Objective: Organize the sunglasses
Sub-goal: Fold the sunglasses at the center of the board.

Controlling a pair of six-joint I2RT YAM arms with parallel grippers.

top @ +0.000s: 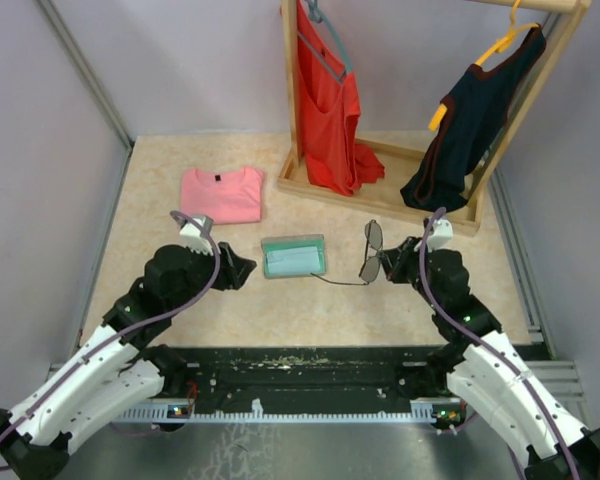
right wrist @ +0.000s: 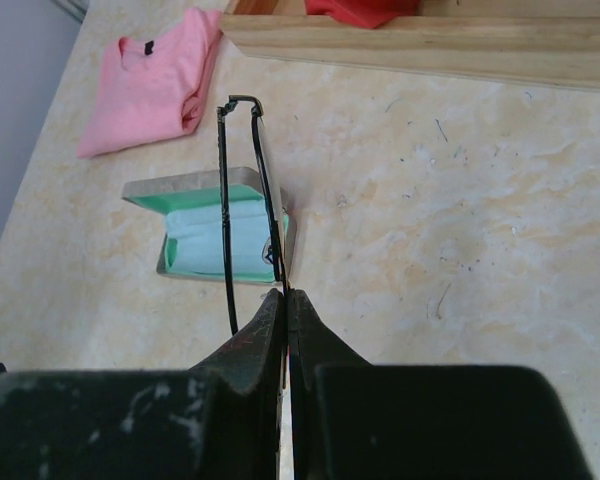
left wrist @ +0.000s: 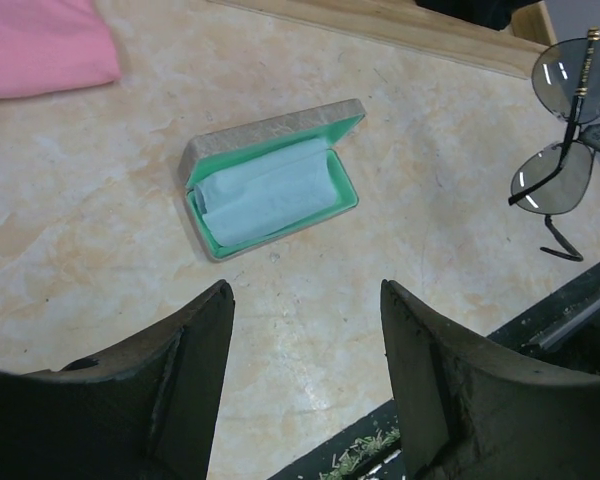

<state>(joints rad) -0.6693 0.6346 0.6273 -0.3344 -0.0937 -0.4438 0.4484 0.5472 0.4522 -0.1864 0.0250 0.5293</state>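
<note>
Sunglasses (left wrist: 555,178) pinched edge-on in right claw (right wrist: 285,293); left wrist view shows both lenses, left claw (left wrist: 305,290) wide.

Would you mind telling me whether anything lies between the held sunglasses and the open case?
The tabletop between them looks bare, but the light blue cloth fills the case, so the sunglasses in the right pincer would land on it.

Beige marbled bench (top: 310,205) — grey textured case (left wrist: 280,128) with green lining, light blue cloth (left wrist: 270,195) inside. Dark-framed sunglasses (left wrist: 555,178), grey lenses. Pink shirt (top: 222,193) behind the case.
</note>
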